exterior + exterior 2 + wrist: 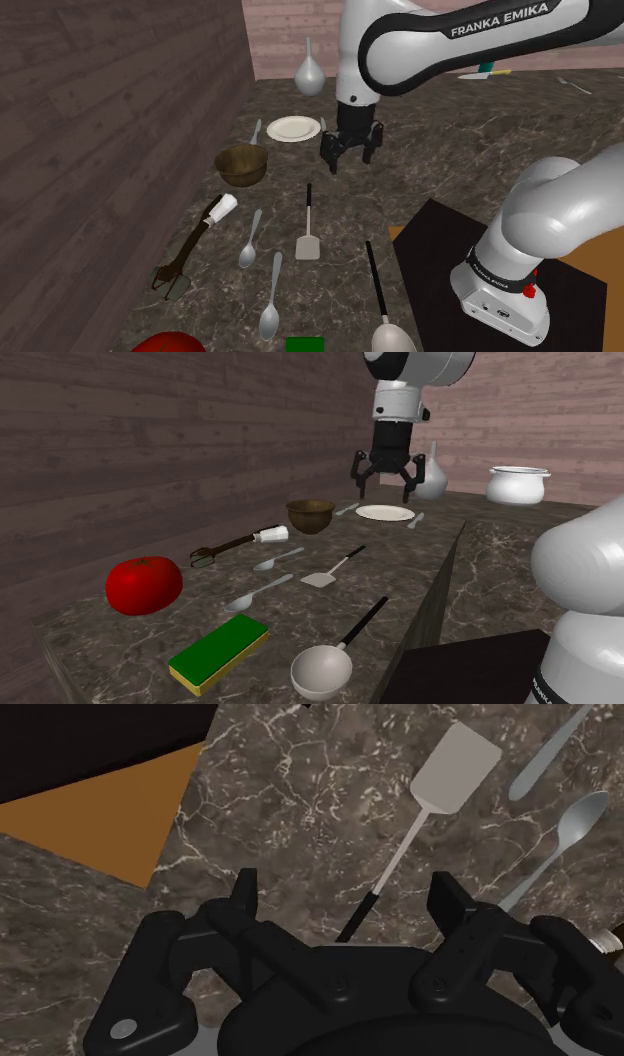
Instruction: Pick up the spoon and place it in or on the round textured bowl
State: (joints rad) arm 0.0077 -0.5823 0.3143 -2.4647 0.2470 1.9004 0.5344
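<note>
At upper centre of shoulder view, gripper (350, 158) hovers over counter (345, 215), fingers spread, empty. Spoon (250, 240) lies flat at lower left, beside spatula (308, 238), below brown bowl (241, 164).

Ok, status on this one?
Gripper open, hovering over counter. Spoon flat, untouched, beside spatula. Brown bowl sits apart.

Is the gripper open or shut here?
Open: in the wrist view the gripper holds nothing, its fingers standing apart above the counter and the spatula.
</note>
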